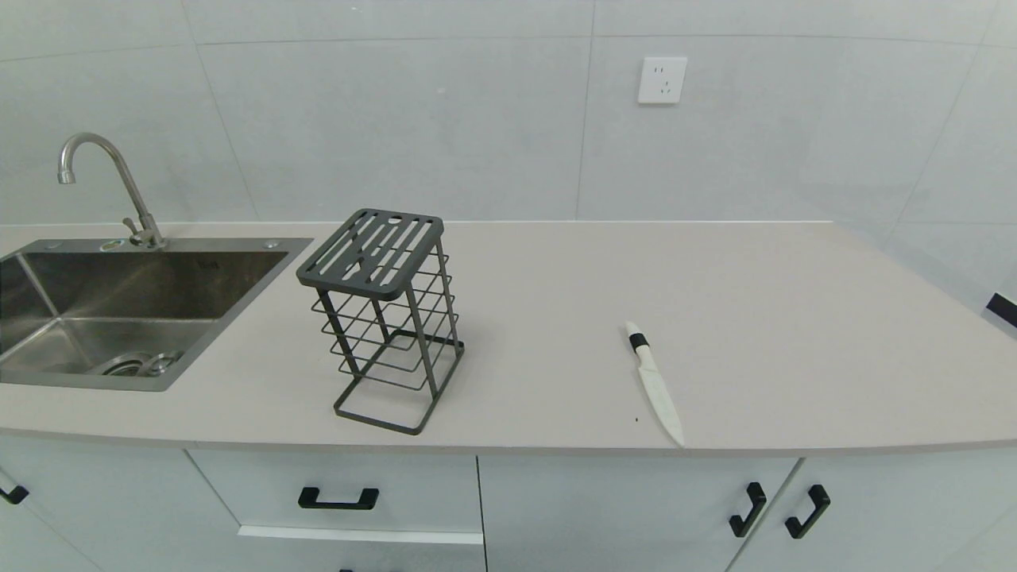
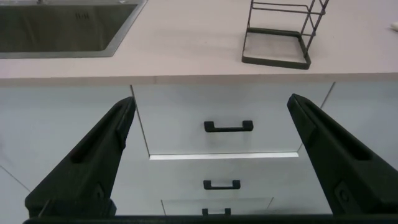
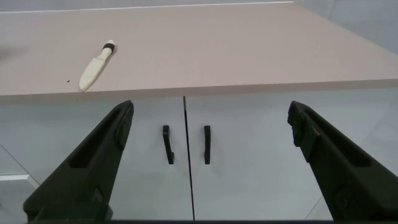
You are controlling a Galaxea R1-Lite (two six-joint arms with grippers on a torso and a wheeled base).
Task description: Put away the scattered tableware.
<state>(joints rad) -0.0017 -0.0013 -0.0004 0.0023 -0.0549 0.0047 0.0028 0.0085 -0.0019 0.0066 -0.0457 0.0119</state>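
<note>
Sink (image 1: 143, 278) is lying at the left end of the counter (image 1: 755, 318), with the faucet (image 1: 145, 233) rising behind it. Just right of the sink, a black wire rack (image 1: 371, 253) is standing upright, slotted top facing up. Well apart to its right, a white knife (image 1: 655, 385) with a black band is lying flat near the counter's front edge, tip pointing toward that edge. The left gripper (image 2: 211, 162) is hanging before the drawers (image 2: 228, 106), jaws spread wide, holding nothing. The right gripper (image 3: 211, 162) is hanging before the cabinet doors (image 3: 249, 143), jaws likewise spread, gripping nothing.
</note>
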